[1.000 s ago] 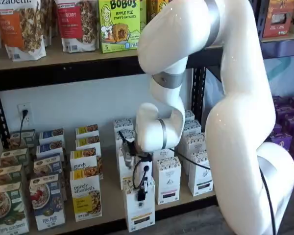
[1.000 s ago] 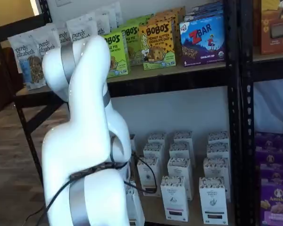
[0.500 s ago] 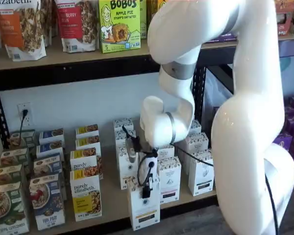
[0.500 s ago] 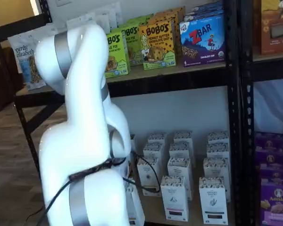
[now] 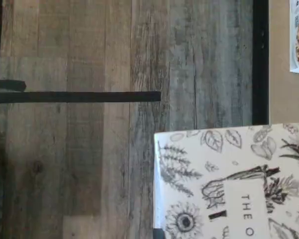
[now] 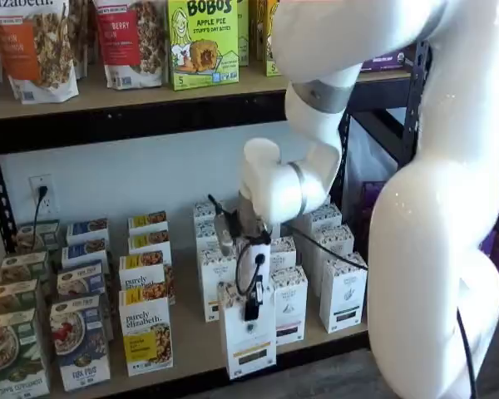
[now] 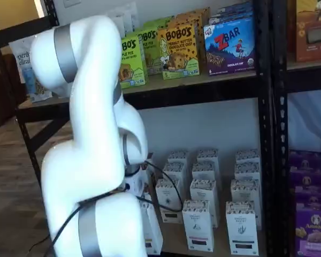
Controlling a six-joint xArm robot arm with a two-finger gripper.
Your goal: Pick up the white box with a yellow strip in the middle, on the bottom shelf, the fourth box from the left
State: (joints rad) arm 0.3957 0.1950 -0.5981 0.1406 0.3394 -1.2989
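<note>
The gripper [image 6: 251, 309] is clamping the white box [image 6: 248, 345] from above, its black fingers pressed together on the upper part of the carton. The box is hanging upright, long axis vertical, directly beneath the claw. In this shelf view it is held in the air at the front edge of the bottom shelf [image 6: 191, 349], forward of the rows of matching white cartons [image 6: 289, 304]. Its base is hanging clear of the board.

In the wrist view, the box's patterned top [image 5: 229, 181] is reaching out past the black front beam [image 5: 260, 59] and showing over the wooden floor [image 5: 89, 149]. The carton is therefore overhanging or passing the shelf lip, though by how much cannot be judged.

Clearances: the nearest neighbours are the white cartons just behind and beside it, and the yellow-labelled box [image 6: 146, 339] standing near on the other side, apart from it. Open room is lying toward the front, away from the shelf. Overhead, the upper shelf [image 6: 108, 104] is sitting well above, and the arm itself is filling much of that space.

Judgement: the coming move is turning on lifting the carton higher, keeping it vertical so it is not clipping the neighbours. In the other shelf view the arm [image 7: 96, 160] is hiding the claw.
</note>
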